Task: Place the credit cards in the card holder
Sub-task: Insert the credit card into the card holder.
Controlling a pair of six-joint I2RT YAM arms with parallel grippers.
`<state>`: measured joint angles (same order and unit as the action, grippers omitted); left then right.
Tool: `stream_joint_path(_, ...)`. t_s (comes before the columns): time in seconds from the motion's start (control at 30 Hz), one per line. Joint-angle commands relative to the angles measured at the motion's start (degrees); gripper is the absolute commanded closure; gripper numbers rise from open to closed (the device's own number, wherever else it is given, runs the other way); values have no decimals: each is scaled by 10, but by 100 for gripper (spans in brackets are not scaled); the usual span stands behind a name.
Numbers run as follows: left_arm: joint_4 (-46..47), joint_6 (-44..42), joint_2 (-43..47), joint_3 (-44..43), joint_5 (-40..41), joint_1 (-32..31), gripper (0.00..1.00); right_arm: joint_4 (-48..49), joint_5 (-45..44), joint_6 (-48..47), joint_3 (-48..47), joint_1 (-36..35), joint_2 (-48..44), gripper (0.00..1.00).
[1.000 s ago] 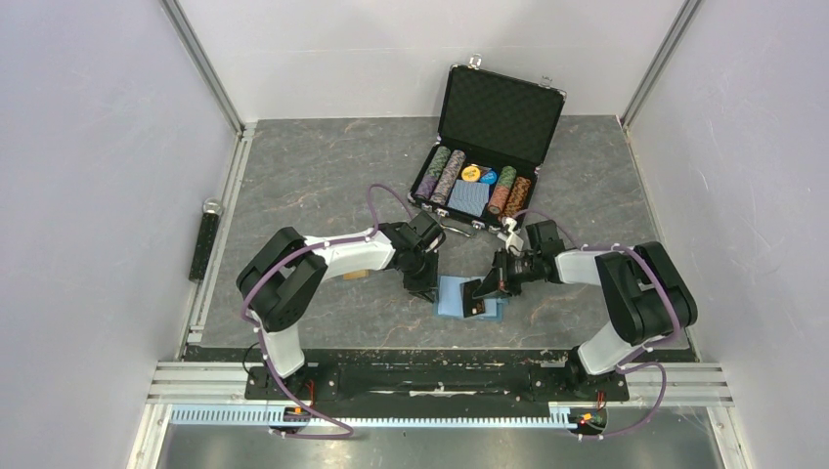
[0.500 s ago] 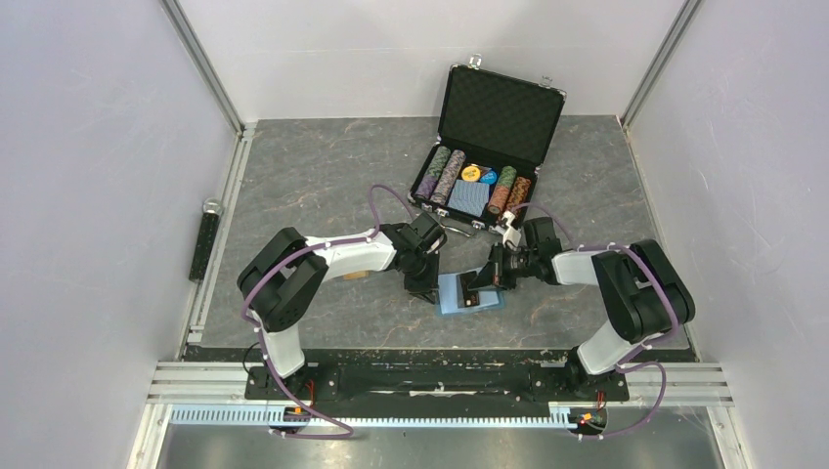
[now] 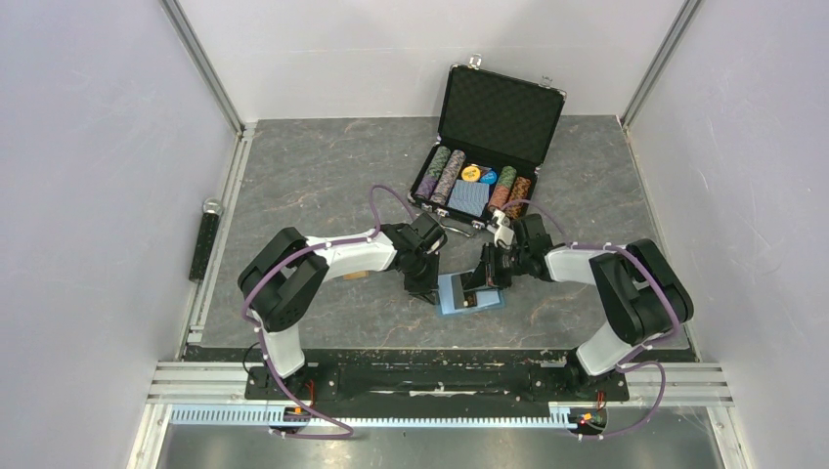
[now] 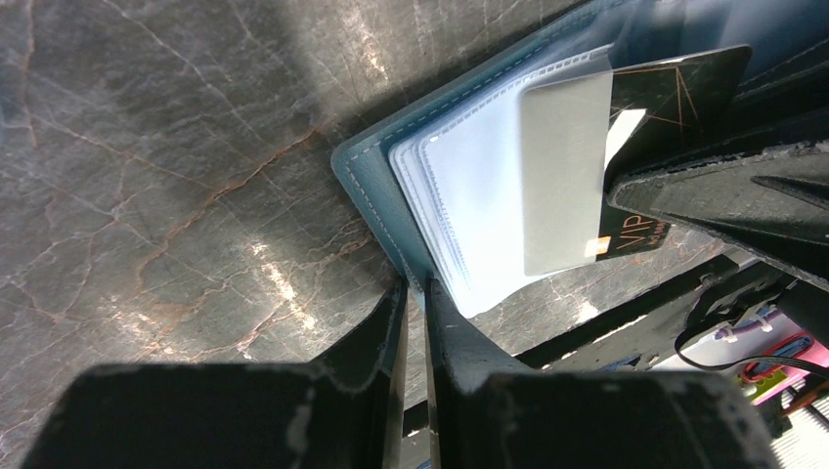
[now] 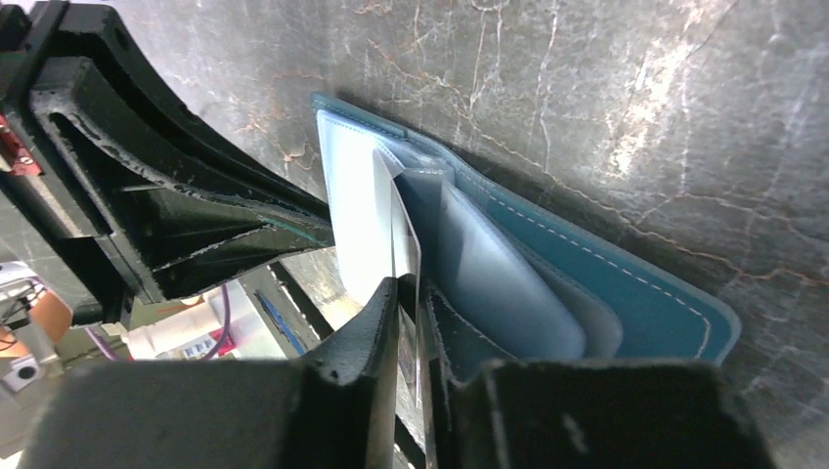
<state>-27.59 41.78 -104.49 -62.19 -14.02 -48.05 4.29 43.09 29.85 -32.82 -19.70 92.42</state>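
**black card half into the holder**

on the grey marbled table [image 4: 147, 147] the left tool [image 4: 414, 303], nearly closed, pinches a corner of the open teal leather-like card holder [image 4: 367, 181]. the right tool [image 5: 409, 313] stands narrow about a black credit card [image 4: 675, 88], part-way into a clear sleeve; whether it grips, i cannot tell. next, i judge: push it home. beyond, the open black metal-edged case [image 3: 499, 107] holds striped poker chips [image 3: 445, 174].

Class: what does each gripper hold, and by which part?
Left gripper: card holder, by its cover's edge. Right gripper: black card, by its outer end.
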Motion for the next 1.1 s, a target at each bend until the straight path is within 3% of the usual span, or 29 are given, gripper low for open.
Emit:
stream_joint_path(0.0, -3, -20, -17, -11, 0, -9, 83, -116, -74, -77, -46, -5, -22, 80)
stream_joint_path(0.23, -7, -23, -24, -17, 0, -9, 85, -215, -130, -127, -92, -21, -38, 61)
stream_joint_path(0.7, -8, -27, -30, -33, -3, -9, 86, -314, -194, -184, -152, -43, -56, 31)
stream_joint_path(0.93, 11, -18, -28, -51, -26, -8, 86, -323, -192, -198, -157, -46, -60, 31)
stream_joint_path(1.07, 11, -18, -28, -55, -27, -8, 86, -288, -139, -175, -133, -50, -51, 43)
